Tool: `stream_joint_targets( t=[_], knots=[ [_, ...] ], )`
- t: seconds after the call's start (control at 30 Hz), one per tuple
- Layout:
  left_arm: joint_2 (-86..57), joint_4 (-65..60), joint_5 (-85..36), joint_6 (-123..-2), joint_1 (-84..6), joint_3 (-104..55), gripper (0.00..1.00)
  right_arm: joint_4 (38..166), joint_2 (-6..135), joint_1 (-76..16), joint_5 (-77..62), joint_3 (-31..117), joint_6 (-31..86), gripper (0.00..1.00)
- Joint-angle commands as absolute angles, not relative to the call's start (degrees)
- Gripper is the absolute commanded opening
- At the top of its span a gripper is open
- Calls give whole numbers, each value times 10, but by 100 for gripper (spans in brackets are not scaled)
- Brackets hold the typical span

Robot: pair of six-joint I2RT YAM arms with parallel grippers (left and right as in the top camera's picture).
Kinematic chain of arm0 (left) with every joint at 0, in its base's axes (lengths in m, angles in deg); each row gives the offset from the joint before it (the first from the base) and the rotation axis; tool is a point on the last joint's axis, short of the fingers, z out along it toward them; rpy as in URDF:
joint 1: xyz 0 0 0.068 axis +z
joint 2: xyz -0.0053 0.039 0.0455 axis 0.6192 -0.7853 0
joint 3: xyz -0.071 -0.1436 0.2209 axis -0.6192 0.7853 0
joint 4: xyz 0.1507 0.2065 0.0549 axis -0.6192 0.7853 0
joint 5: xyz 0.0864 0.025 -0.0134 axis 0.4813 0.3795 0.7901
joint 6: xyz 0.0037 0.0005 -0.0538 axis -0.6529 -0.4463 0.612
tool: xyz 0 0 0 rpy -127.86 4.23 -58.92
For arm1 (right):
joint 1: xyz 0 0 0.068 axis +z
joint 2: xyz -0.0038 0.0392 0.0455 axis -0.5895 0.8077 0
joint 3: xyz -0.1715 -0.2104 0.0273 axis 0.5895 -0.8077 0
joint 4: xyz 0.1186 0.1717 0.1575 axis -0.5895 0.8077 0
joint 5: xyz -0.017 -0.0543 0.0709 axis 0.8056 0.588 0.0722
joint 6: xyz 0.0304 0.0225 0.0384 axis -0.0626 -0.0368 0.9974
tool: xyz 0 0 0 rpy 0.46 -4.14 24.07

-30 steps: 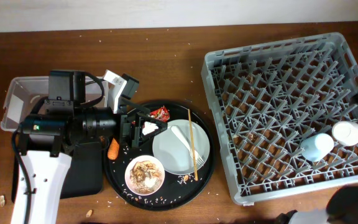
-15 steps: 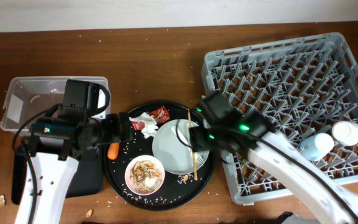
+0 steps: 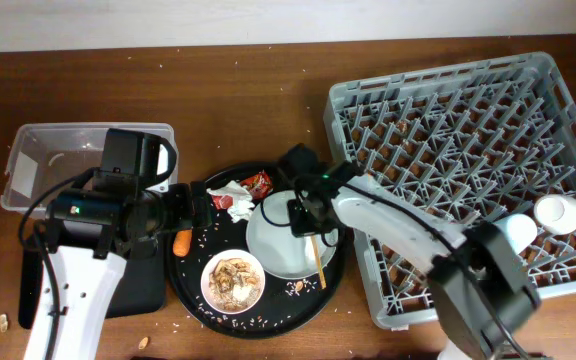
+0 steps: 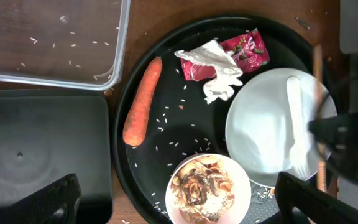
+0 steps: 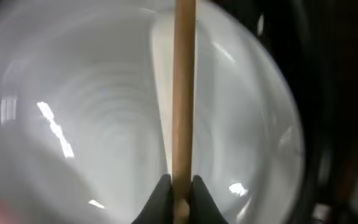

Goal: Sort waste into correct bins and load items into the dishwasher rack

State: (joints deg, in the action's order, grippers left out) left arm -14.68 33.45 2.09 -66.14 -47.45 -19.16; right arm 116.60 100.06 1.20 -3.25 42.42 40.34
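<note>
Now, the big grey dishwasher rack (image 3: 438, 120) sits off to the right with a light blue cup (image 3: 508, 235) and a small white cup (image 3: 558, 212) on its right-hand side, but the action is over the round black tray (image 3: 278, 300) in the middle. On it the pale plate (image 3: 278, 250) fills the right half, and across the plate lies a thin wooden chopstick (image 3: 315, 258). That stick is what matters. From above, its long axis runs from the plate's far edge toward the near edge, tilted only slightly, and the right gripper (image 3: 308, 208) sits near the stick's middle. In the right wrist view the stick runs straight up between the two fingertips, square to the way they close. The jaws are pinched narrow, one tip touching each side of the wood. I read that as a grip near the middle, not the end, so neither end should droop or swing when it comes up. The right arm is plainly the nearer one, and the rack is on its side too. Over the tray's left part the left gripper (image 4: 176, 186) hovers with jaws spread wide, holding nothing. Below it are the carrot (image 4: 142, 102), the crumpled tissue (image 4: 219, 68) and the red wrapper (image 4: 247, 50), with the small white bowl (image 4: 207, 190) of scraps between its fingers.
</note>
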Motion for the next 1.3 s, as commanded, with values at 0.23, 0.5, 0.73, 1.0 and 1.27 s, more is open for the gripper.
stream_joint_targets(
  t=[0.23, 0.5, 0.73, 1.0, 1.27],
  knots=[
    [-138, 334, 29, -656, -473, -191, 99, 1206, 874, -129, 158, 505, 224, 4],
    [-138, 334, 29, -656, -473, -191, 99, 1246, 870, -48, 37, 522, 246, 49],
    [-138, 334, 29, -656, -473, -191, 99, 1187, 1038, 66, 26, 448, 371, 52],
    [-138, 334, 29, -656, -473, -191, 99, 1208, 1088, 66, 46, 459, 363, 4],
    [-138, 334, 29, -656, -473, -191, 99, 1341, 874, -66, 116, 602, 280, 4]
  ],
)
